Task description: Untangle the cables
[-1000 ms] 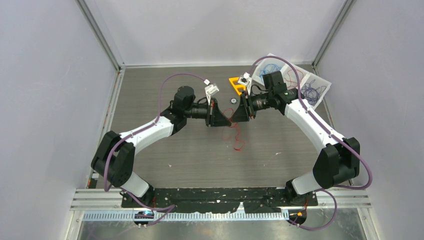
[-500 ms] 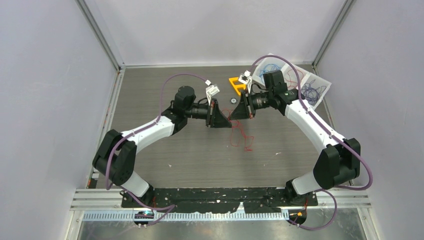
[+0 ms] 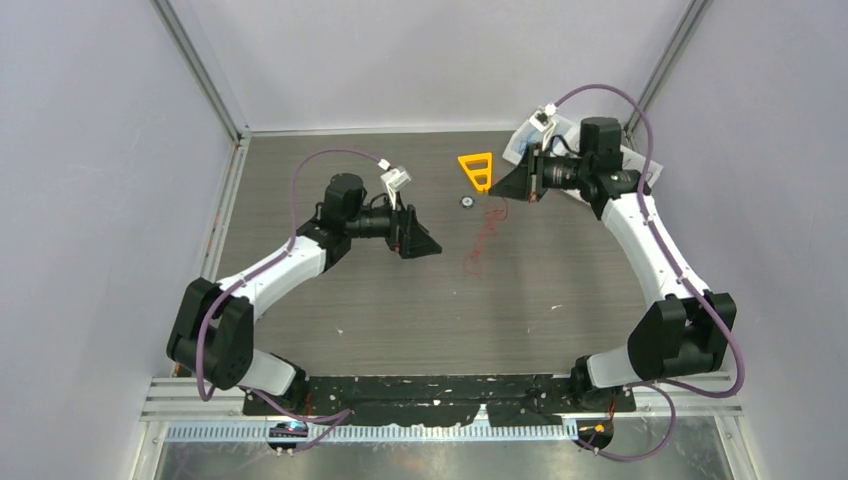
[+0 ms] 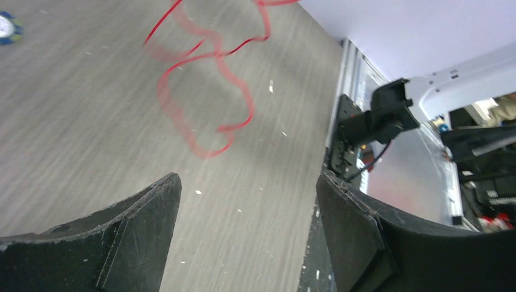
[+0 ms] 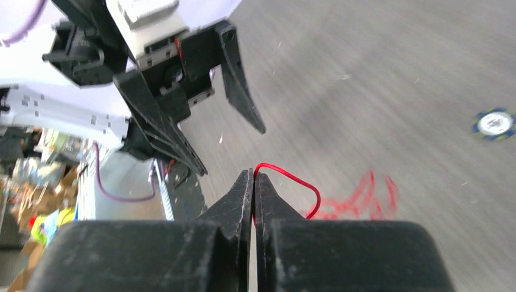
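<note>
One red cable (image 5: 286,174) pinched in the closed tips of the right gripper (image 5: 252,176), draping in loose, blurred loops over the grey table (image 3: 400,300), left gripper (image 4: 246,182) spread wide, empty, clear of the cable, orange triangle (image 3: 477,168) near the right gripper

An orange triangle (image 3: 477,168) lies flat on the grey wood-grain worktop (image 3: 560,300), towards its far side. Just nearer than the triangle and slightly to its left sits a small round disc (image 3: 465,200), apart from it; the right wrist view shows the disc with a blue rim and white centre. To the triangle's right, a white divided tray lies largely hidden. Well nearer than the triangle, a black strip (image 3: 430,385) runs along the worktop's near edge.
</note>
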Available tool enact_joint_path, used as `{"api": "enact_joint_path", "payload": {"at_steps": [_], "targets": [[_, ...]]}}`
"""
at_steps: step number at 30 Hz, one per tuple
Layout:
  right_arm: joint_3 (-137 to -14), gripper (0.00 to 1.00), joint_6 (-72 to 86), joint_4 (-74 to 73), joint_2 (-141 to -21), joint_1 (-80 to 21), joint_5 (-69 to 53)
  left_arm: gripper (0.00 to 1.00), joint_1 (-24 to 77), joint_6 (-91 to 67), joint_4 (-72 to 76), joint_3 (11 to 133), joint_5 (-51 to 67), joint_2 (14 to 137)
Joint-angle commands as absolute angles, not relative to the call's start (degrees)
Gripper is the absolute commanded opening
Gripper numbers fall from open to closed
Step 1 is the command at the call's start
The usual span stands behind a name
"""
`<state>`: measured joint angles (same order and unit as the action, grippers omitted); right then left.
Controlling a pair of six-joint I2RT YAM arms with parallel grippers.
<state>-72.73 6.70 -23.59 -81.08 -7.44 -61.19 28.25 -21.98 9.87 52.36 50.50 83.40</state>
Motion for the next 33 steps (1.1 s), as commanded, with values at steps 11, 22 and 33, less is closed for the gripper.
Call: {"api": "enact_joint_path", "payload": {"at_steps": [11,22,33], "targets": [[-99.23,0.06,11.66,-19.81,-89.80,6.47,-58.20,0.99,24.35,-15.46,2.28,53.87,44.87,80.19],[-119.65,0.05,11.13,-19.82,-103.62,11.74,-53.42,1.00,23.76,-13.61,0.15,55.11,44.24,80.50],[-127.57,0.05,5.29,-19.47,-114.35,15.09,-46.11,1.00,22.35,-13.40,0.15,54.53,44.65,80.53]]}}
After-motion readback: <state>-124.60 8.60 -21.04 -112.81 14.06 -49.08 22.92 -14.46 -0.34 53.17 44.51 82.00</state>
